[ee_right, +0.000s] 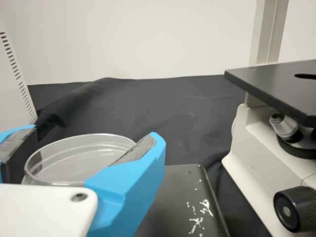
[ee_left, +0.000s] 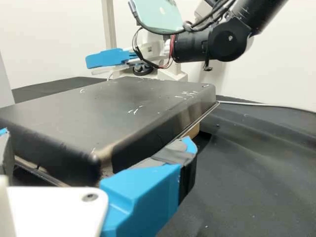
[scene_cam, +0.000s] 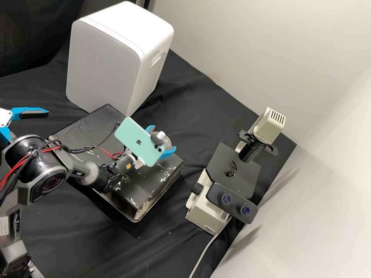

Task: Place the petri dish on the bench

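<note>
Right claw (ee_right: 86, 142) clamps petri dish (ee_right: 64, 163), rim partly hidden; left claw (scene_cam: 19, 122) spread open, edge-cropped.

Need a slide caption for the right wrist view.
Right gripper holding the petri dish over the dark tray, microscope alongside.

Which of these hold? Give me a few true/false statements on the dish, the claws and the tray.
1. The right claw grips the petri dish. True.
2. The petri dish lies on the bench. False: it is held in the claw, above the dark tray.
3. The left claw is open and holds nothing. True.
4. The microscope stands on the tray. False: it stands on the bench beside the tray.
5. A white box stands on the tray's far side. True.
</note>
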### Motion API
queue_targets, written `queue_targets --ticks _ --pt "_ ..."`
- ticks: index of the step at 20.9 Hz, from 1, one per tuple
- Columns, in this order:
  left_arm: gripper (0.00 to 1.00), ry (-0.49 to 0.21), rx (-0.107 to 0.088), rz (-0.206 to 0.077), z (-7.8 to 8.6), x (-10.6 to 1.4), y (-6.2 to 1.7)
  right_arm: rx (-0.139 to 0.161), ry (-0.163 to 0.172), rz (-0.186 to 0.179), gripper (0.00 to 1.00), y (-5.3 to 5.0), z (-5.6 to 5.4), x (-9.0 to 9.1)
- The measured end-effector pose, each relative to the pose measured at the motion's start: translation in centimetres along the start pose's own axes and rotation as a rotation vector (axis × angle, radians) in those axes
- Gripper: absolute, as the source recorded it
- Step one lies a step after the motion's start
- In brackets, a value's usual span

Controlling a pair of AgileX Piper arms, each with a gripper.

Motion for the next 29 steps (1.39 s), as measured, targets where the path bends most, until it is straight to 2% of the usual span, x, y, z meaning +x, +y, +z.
queue_targets --ticks 5,10,14,26,29 --pt "1.00 0.000 0.000 0.000 0.0 0.0 0.00 0.004 -0.016 -0.014 0.00 -0.5 0.4 -1.0" --pt "1.00 0.002 -0.001 0.001 0.0 0.0 0.01 0.005 0.014 0.011 0.00 -0.3 0.3 -1.8" --pt "1.00 0.003 -0.001 0.001 0.0 0.0 0.01 0.006 0.012 0.012 0.00 -0.3 0.3 -1.8" --pt "1.00 0.003 -0.006 -0.008 -0.1 0.1 -0.15 0.016 -0.033 -0.024 0.00 -1.5 1.4 -2.9" --pt "1.00 0.003 -0.004 -0.008 -0.1 0.1 -0.15 0.019 -0.021 -0.020 0.00 -1.7 1.6 -3.3"
